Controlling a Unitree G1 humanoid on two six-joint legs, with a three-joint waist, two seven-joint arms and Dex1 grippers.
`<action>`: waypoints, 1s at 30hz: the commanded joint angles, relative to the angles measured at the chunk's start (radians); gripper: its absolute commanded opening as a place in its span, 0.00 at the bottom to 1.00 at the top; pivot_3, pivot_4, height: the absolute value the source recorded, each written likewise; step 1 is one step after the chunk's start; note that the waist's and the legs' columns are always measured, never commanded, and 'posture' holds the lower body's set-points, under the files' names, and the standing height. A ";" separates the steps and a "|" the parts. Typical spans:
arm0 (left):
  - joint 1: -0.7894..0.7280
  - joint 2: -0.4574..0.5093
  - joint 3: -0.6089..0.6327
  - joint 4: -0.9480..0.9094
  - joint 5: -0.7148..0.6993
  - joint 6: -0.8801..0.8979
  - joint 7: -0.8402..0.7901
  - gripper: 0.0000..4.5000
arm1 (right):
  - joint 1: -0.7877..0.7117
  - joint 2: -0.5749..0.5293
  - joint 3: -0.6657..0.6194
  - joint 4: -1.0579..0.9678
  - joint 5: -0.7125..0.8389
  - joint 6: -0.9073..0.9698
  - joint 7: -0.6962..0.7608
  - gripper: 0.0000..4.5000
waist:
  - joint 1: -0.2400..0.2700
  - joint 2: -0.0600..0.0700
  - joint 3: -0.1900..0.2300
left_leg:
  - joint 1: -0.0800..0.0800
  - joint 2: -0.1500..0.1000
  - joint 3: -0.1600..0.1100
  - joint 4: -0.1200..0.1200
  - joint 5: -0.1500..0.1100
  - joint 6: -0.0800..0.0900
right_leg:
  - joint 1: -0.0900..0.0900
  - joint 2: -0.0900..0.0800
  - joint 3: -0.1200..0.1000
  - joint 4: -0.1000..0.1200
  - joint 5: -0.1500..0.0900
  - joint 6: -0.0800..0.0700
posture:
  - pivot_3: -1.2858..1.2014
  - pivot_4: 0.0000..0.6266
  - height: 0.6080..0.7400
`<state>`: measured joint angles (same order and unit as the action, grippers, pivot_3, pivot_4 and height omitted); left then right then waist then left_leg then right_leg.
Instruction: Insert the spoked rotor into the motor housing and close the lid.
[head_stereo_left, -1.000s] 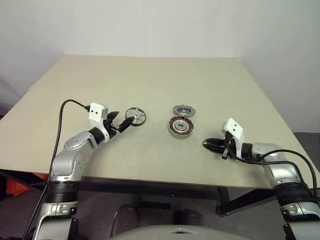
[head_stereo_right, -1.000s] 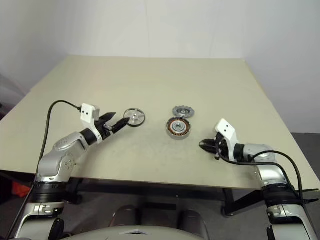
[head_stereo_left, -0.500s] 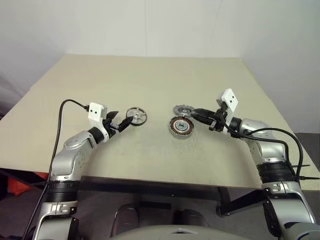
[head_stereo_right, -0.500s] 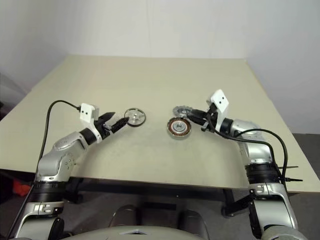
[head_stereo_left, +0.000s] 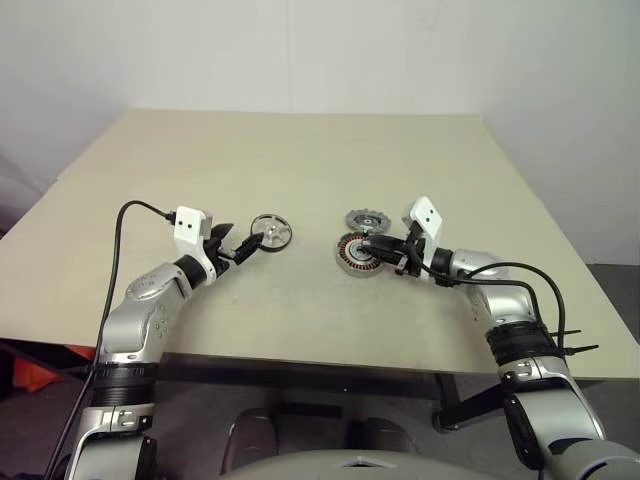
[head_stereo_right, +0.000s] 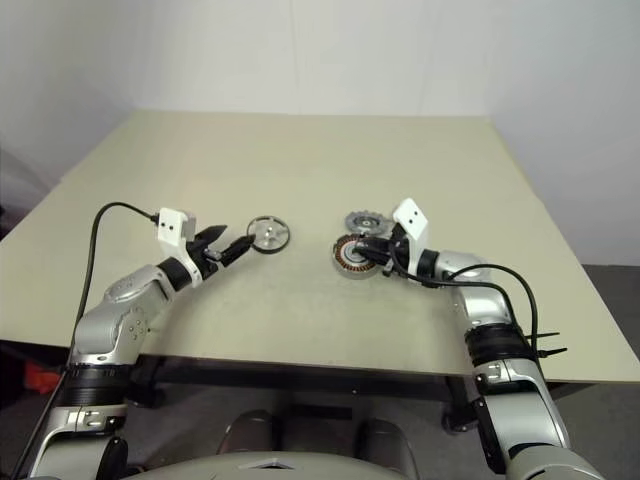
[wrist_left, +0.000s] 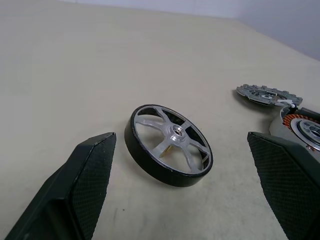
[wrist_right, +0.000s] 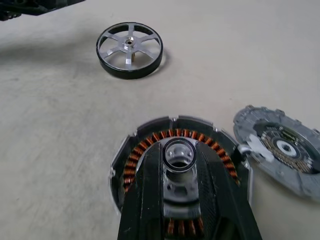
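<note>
Right fingers (head_stereo_left: 366, 246) over motor housing (head_stereo_left: 357, 256); spoked rotor (head_stereo_left: 271, 232) beside left fingers (head_stereo_left: 243, 246).

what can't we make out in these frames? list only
- Motor housing: in the right wrist view the right gripper fingers cover its near part; whether they touch it can't be told.
- Lid: in the left wrist view the housing hides its near edge; in the head views its notches are too small.
- Spoked rotor: underside hidden against the table.
- Left gripper: fingers cut off by the left wrist view's bottom edge.
</note>
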<state>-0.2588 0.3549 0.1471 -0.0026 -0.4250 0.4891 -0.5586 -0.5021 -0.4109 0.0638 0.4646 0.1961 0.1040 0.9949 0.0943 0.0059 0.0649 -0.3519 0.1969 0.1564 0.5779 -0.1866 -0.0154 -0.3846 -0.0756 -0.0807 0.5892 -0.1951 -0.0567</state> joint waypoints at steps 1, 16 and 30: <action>-0.007 0.011 0.014 -0.037 -0.006 -0.014 0.002 1.00 | -0.049 0.017 0.002 0.030 -0.010 -0.042 -0.009 0.14 | 0.000 0.000 0.000 | 0.000 0.000 0.000 0.000 0.000 0.000 | 0.000 0.000 0.000 0.000 0.000 0.000 | 0.52 0.00 1.00; 0.003 0.014 0.017 -0.052 -0.006 -0.012 0.009 1.00 | -0.034 0.010 0.003 0.062 -0.032 -0.053 0.009 0.14 | 0.000 0.000 0.000 | 0.000 0.000 0.000 0.000 0.000 0.000 | 0.000 0.000 0.000 0.000 0.001 -0.002 | 0.52 0.00 1.00; 0.000 0.012 0.012 -0.050 -0.006 -0.012 0.009 1.00 | -0.016 0.002 0.014 0.055 -0.042 -0.025 0.006 0.14 | 0.000 0.000 0.000 | 0.000 0.000 0.000 0.000 0.000 0.000 | 0.000 0.000 0.000 0.000 0.001 -0.001 | 0.52 0.00 1.00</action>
<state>-0.2477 0.3578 0.1483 -0.0162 -0.4246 0.4891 -0.5504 -0.5133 -0.3984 0.0746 0.5506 0.1562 0.0688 0.9977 0.0944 0.0058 0.0649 -0.3518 0.1969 0.1565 0.5779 -0.1865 -0.0155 -0.3845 -0.0756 -0.0804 0.5894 -0.1944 -0.0580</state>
